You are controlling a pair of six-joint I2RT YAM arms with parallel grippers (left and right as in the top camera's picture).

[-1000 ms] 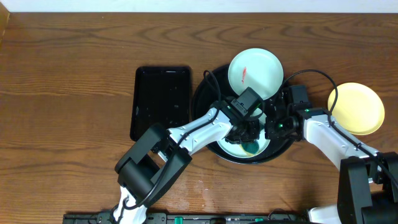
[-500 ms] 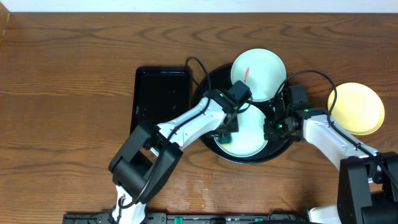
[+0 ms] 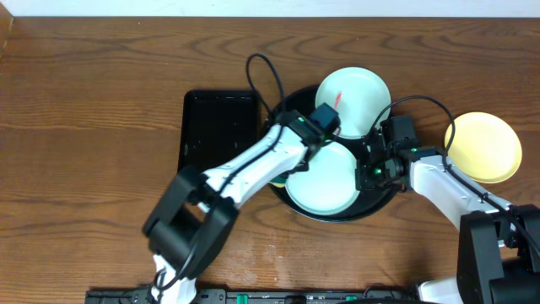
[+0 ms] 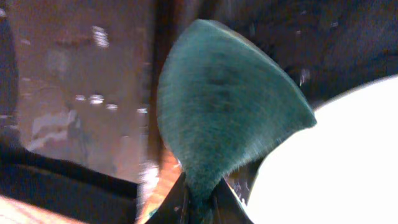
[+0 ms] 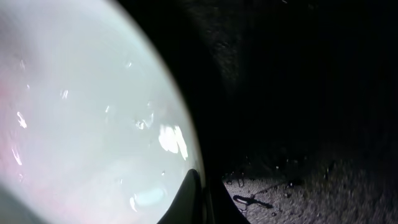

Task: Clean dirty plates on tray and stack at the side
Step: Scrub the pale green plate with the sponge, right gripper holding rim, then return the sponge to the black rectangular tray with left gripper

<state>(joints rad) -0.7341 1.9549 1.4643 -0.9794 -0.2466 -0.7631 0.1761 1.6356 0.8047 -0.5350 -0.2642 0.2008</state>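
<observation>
- At centre right of the overhead frame, the tray (image 3: 342,216) holds two pale plates. The lower plate (image 3: 325,181) lies inside it, and the smeared plate (image 3: 359,105) rests over the upper rim, showing a red smear (image 3: 336,100).
- Right of the tray, the yellow plate (image 3: 485,148) sits alone on the table (image 3: 101,101). I judge it already cleaned and set aside.
- My left hand (image 4: 199,200) is clenched on a green sponge (image 4: 227,106), which hangs just off the left edge of the lower plate.
- My right hand (image 5: 198,194) appears clamped on the right rim of the lower plate, steadying it.
- Step in hand, by my judgement: carrying the sponge left, away from the lower plate. No smear shows on its uncovered surface.
- Next move calls for setting the sponge down on the black rack left of the tray. The smeared plate needs wiping afterwards.
- Hidden: my left arm (image 3: 253,165) covers the upper left part of the lower plate, so residue there cannot be ruled out.
- Hard to make out: the right wrist view is dark and close, so I cannot tell how deep the rim sits between my fingers. The left wrist view is blurred.
</observation>
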